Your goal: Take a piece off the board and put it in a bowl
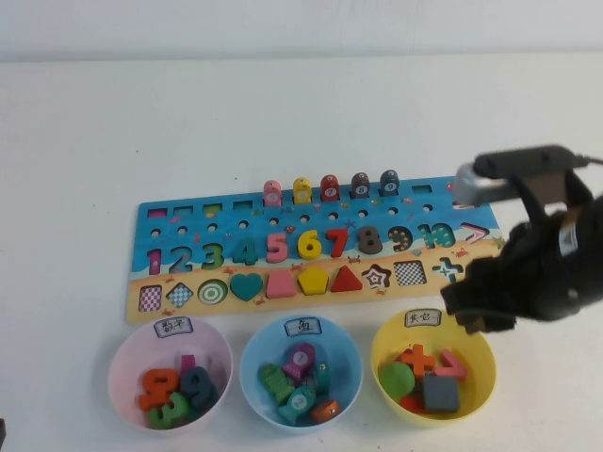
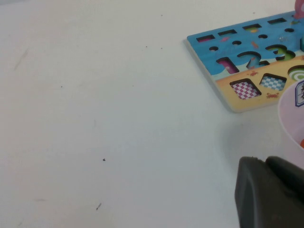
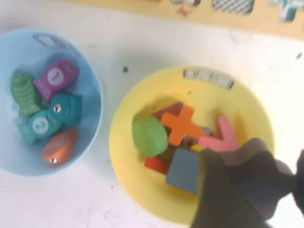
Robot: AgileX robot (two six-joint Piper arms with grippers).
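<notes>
**Right claw over the yellow bowl, star piece not made out**

Nearest us, at the tabletop's near left corner, the left gripper (image 2: 268, 192) is held up beside the pink bowl (image 1: 115, 367); we cannot tell whether it is open or closed.

Three bowls stand in a row along the near edge: pink, light blue (image 1: 251, 365), and yellow (image 1: 381, 356).

The right gripper (image 3: 247, 190) hangs over the right side of the yellow bowl, above a grey-blue square block (image 3: 183, 171), an orange plus (image 3: 180, 124), a green piece (image 3: 149, 136) and a pink piece (image 3: 221, 137). The claw is part open, dark and blurred, so we cannot tell whether it holds anything. We cannot tell the dark star piece apart from it.

Beyond the bowls lies the board (image 1: 236, 231). In its near row, the star-shaped recess (image 1: 377, 277) shows a pale floor, between the red triangle (image 1: 346, 279) and a checkered recess (image 1: 409, 273).

Five round-topped pegs (image 1: 330, 187) stand along the board's far edge.
</notes>
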